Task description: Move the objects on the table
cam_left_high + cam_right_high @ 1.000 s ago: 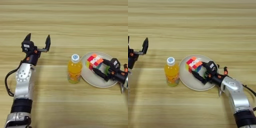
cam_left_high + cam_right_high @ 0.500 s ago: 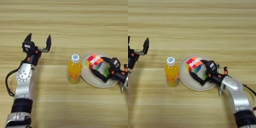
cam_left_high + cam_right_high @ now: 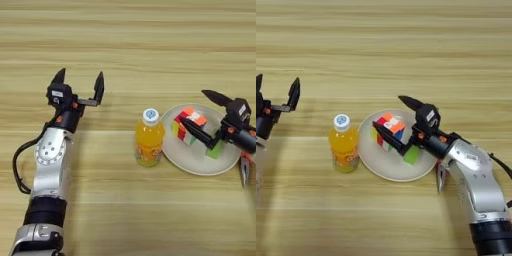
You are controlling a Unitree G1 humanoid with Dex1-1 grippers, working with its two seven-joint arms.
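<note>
Right black two-finger gripper (image 3: pixel 390 116) spread wide above colourful puzzle cube (image 3: pixel 389 131) on round beige plate (image 3: pixel 381 167), left black two-finger gripper (image 3: pixel 80 80) wide open, holding nothing, small orange juice bottle with white cap (image 3: pixel 149 138) beside plate

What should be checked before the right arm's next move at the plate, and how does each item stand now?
1. Right gripper fingers open around the puzzle cube: not ok, they are raised above it.
2. Cube seated on the plate: ok, though whether a finger touches it: cannot tell.
3. Green block clear of the fingers: not ok, it lies right by the lower finger.
4. Juice bottle upright, off the plate's left rim: ok.
5. Left gripper open, apart over the bare table: ok.
6. Pliers off the plate beside the right arm: ok.
</note>
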